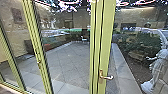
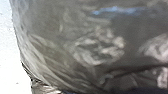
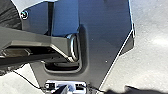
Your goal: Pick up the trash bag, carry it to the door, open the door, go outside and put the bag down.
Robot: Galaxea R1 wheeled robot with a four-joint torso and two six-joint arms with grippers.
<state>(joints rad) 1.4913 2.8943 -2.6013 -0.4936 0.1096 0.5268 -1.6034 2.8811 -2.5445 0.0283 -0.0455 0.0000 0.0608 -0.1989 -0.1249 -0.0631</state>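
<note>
A trash bag (image 2: 75, 30) is seen near the left wrist. Beyond the glass door (image 1: 107, 50), paving (image 1: 70, 62) is seen. Neither gripper's state can be told.

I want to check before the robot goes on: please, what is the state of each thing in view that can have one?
Dark grey shiny plastic trash bag: bulging, creased; tied or open, cannot tell.
Glass door with yellow-green frame: looks shut, not certain.
Brass-coloured lever handle: about level, not pressed down.
Grey slab paving beyond the glass: looks dry.
</note>
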